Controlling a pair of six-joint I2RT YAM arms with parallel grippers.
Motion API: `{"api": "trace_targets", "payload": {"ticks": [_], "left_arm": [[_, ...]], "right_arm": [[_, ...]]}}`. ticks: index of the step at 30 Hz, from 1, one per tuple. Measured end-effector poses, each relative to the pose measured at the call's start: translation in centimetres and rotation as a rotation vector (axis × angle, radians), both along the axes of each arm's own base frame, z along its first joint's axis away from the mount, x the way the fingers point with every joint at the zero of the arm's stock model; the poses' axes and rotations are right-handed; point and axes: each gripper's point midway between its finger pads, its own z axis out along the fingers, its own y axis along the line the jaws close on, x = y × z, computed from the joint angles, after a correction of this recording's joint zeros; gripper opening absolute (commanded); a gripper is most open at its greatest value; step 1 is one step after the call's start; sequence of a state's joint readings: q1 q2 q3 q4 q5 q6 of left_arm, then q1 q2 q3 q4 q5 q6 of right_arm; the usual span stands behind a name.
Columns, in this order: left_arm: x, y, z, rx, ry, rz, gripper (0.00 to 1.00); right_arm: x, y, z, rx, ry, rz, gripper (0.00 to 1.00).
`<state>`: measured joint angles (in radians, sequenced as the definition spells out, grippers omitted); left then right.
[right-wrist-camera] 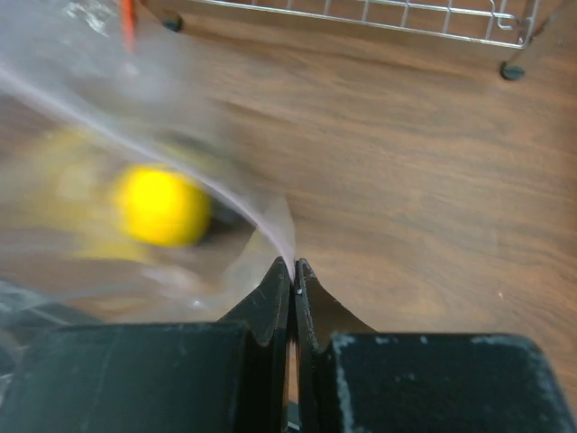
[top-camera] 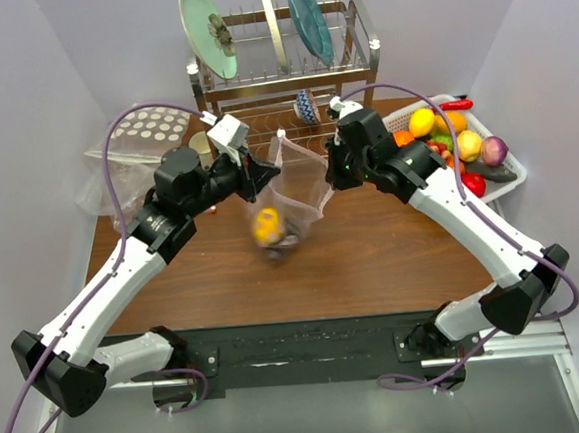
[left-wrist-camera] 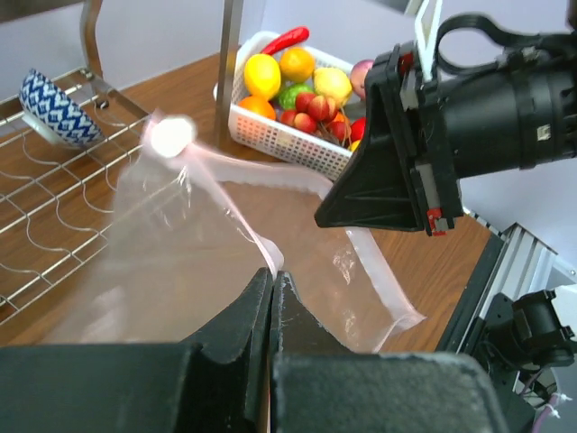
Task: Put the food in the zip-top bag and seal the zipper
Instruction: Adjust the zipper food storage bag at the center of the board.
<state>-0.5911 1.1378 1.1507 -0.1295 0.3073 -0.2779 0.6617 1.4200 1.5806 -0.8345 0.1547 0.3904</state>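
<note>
top view: bag [top-camera: 292,188] hangs open above the surface [top-camera: 394,263]. left end effector [top-camera: 258,172] pinches the bag's left rim, right end effector [top-camera: 331,180] its right rim. a blurred lemon [top-camera: 266,224] lies inside the bag; basket [top-camera: 403,117] of food stands right of the bag.
left wrist: jaws pressed together on the bag's zipper [left-wrist-camera: 270,180].
right wrist: jaws pressed together on the bag's edge, lemon inside.

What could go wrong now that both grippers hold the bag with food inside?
1. The left gripper and right gripper each pinch only a thin edge of the zip-top bag; the film could slide out.
2. The yellow food inside looks blurred, so the bag may be swinging; its weight could tug the edge free.
3. The mouth is unsealed, so tilting might spill it.
</note>
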Motion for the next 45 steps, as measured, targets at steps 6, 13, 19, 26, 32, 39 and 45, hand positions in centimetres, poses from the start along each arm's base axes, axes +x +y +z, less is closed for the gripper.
{"api": "trace_targets", "payload": {"ticks": [6,13,19,26,32,39,45], "left_arm": [[0.2,-0.3,-0.1,-0.001,0.000,-0.007,0.00],[1.0,0.2,-1.4,0.036,0.029,0.040,0.00],[1.8,1.3,-1.6,0.059,0.039,0.109,0.00],[2.2,3.2,0.4,0.065,-0.009,0.185,0.00],[2.3,3.1,1.4,0.062,-0.037,0.173,0.00],[3.9,1.3,-3.3,0.128,0.066,0.130,0.00],[4.1,0.3,-6.1,0.138,0.126,0.093,0.00]], "right_arm": [[-0.5,-0.6,3.3,0.027,-0.064,0.001,0.00],[-1.1,-0.6,6.5,0.100,-0.142,0.018,0.00],[-0.6,1.4,3.1,0.110,-0.061,0.064,0.00],[-0.4,2.5,1.8,0.135,-0.029,0.085,0.46],[-0.4,2.0,-0.6,0.092,0.000,0.066,0.61],[-0.8,-0.4,-1.4,0.031,-0.020,0.004,0.69],[-1.8,-4.6,3.0,0.032,-0.167,-0.104,0.78]]}}
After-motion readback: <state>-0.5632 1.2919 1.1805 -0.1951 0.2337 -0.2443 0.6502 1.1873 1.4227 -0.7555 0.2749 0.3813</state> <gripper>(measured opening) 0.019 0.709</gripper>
